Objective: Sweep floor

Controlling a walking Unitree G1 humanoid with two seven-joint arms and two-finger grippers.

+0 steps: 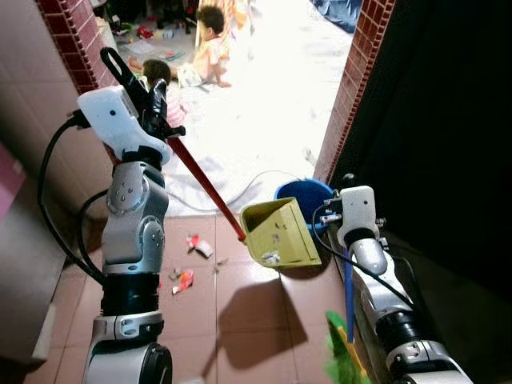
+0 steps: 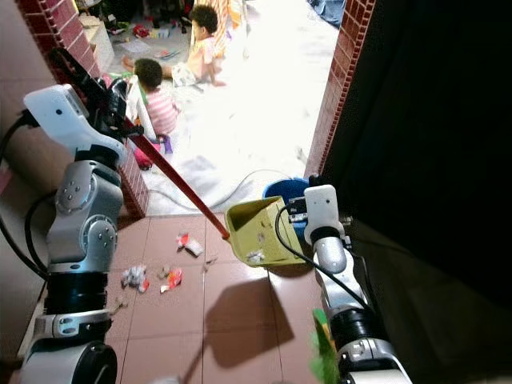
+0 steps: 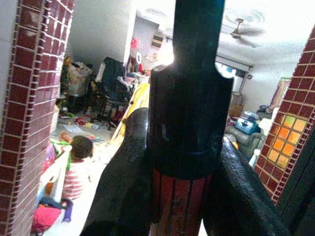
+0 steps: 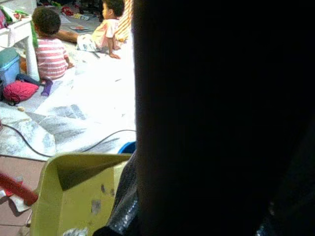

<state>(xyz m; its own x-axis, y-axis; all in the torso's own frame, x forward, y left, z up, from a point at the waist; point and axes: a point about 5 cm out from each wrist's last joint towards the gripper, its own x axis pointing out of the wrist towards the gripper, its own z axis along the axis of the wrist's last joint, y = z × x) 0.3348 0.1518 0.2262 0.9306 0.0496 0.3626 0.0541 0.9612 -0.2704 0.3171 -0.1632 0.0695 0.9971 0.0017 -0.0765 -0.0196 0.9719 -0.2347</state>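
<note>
My left gripper [image 1: 152, 100] is raised high by the left brick pillar and is shut on the top of a red handle [image 1: 204, 184]. The left wrist view shows both black fingers [image 3: 123, 172] clasping that handle [image 3: 184, 196]. The handle slants down to a yellow dustpan [image 1: 280, 232], which hangs tilted above the tiles with some bits of litter in it. My right gripper [image 1: 346, 188] sits beside the dustpan, shut on a blue broom handle [image 1: 350, 296] that ends in green bristles [image 1: 342, 356]. Scraps of litter [image 1: 200, 246] and a red scrap [image 1: 184, 280] lie on the red tiles.
A blue bucket [image 1: 304, 192] stands behind the dustpan in the doorway. Brick pillars [image 1: 76, 40] [image 1: 352, 88] frame the opening, with a dark door on the right. Two children [image 1: 212, 44] [image 1: 164, 88] sit on the bright floor beyond. A cable [image 1: 256, 184] trails there.
</note>
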